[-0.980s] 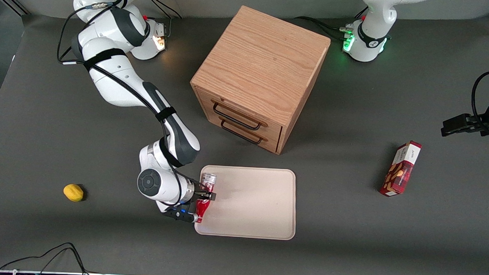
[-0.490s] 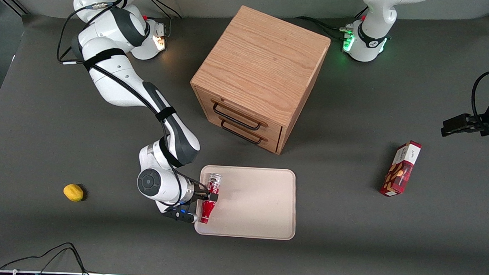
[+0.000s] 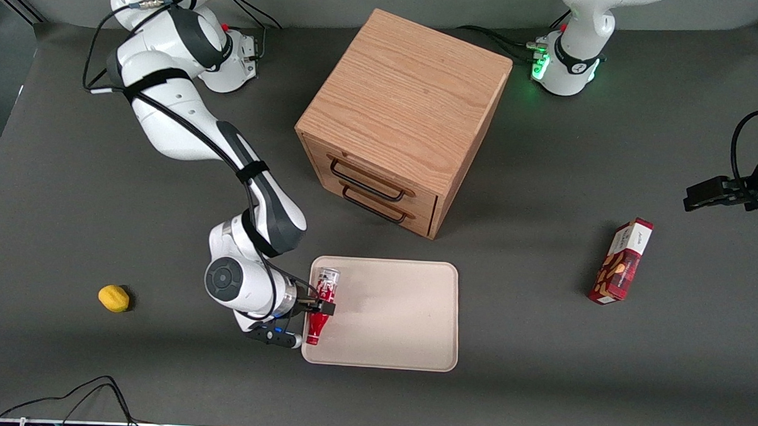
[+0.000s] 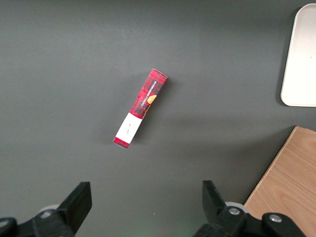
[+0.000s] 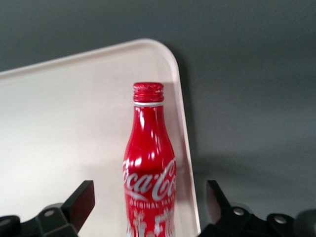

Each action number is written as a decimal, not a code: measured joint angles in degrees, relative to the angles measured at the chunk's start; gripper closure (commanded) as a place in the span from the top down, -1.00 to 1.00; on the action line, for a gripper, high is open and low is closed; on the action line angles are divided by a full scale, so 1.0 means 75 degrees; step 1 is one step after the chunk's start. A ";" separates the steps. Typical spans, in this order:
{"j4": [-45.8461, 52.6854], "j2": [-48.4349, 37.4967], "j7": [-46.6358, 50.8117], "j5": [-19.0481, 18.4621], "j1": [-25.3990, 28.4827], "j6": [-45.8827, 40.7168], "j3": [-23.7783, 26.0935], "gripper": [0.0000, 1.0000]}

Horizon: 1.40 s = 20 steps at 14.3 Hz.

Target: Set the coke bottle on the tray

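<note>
The coke bottle is red with white script. It lies on the pale beige tray, close to the rim at the working arm's end, with its clear wide end farther from the front camera and its neck nearer. My gripper is low over the bottle's middle. In the right wrist view the gripper is open: the black fingertips stand apart on either side of the bottle, with a gap at each side. The bottle's cap points across the tray.
A wooden two-drawer cabinet stands farther from the camera than the tray. A red snack box lies toward the parked arm's end and also shows in the left wrist view. A yellow lemon lies toward the working arm's end.
The bottle came in over the tray's rim, then shifted slightly back toward the working arm's end. The right arm has drawn back a little the same way.
</note>
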 measured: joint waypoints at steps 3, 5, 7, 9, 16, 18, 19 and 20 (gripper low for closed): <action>0.0159 -0.1199 0.0000 -0.0134 -0.0119 -0.1650 -0.0015 1.00; 0.0196 -0.2303 -0.0069 -0.0139 -0.0507 -0.3164 -0.0024 1.00; 0.0193 -0.3373 -0.0339 -0.0142 -0.0918 -0.4684 -0.0217 1.00; 0.0176 -0.4318 -0.0759 -0.0137 -0.1105 -0.6015 -0.0718 1.00; -0.3139 -0.8249 -0.1479 0.0651 -0.1156 -0.6422 -0.2475 1.00; -0.4692 -0.9321 -0.1484 0.0656 -0.1139 -0.5751 -0.2468 1.00; -0.5228 -0.9677 -0.1484 0.0656 -0.1127 -0.5554 -0.2434 1.00; -0.5571 -0.9900 -0.1484 0.0655 -0.1114 -0.5466 -0.2396 1.00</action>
